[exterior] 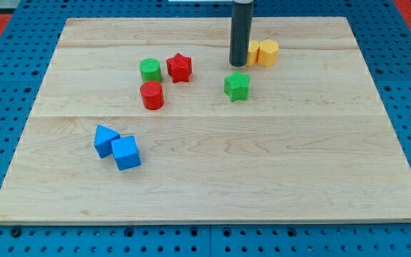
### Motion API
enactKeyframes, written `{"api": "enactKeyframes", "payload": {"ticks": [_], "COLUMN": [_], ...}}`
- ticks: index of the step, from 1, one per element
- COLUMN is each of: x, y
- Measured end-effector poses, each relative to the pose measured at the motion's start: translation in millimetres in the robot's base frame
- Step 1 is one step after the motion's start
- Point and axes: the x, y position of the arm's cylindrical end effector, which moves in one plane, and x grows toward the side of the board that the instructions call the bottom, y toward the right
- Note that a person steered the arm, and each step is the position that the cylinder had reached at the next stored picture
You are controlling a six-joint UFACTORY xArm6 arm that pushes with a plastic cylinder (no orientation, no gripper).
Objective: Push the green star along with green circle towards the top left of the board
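The green star (pixel 237 86) lies on the wooden board right of centre, in its upper half. The green circle (pixel 150 70) lies further to the view's left, touching or nearly touching the red star (pixel 180 68) on its right. The red circle (pixel 152 95) sits just below the green circle. My tip (pixel 239 64) is the lower end of the dark rod, low over the table just behind the green star, with a small gap between them. It stands well to the right of the green circle.
Two yellow blocks (pixel 262 53) sit just right of the rod, one partly hidden behind it. Two blue blocks (pixel 117 147) lie together at the lower left. The board (pixel 205 178) rests on a blue pegboard table.
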Motion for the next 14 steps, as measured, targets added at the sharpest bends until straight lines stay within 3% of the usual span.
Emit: {"api": "enactKeyframes", "payload": {"ticks": [1, 2, 3, 4, 5, 6, 7, 8, 9, 10, 12, 14], "x": [30.7, 35.4, 69.3, 95.2, 114.5, 60.6, 36.9, 43.0, 82.0, 72.8, 2.0, -40.0], "y": [-21.5, 49.5, 45.0, 92.5, 67.4, 9.6, -55.7, -27.6, -19.7, -86.8, -181.9, -157.5]}}
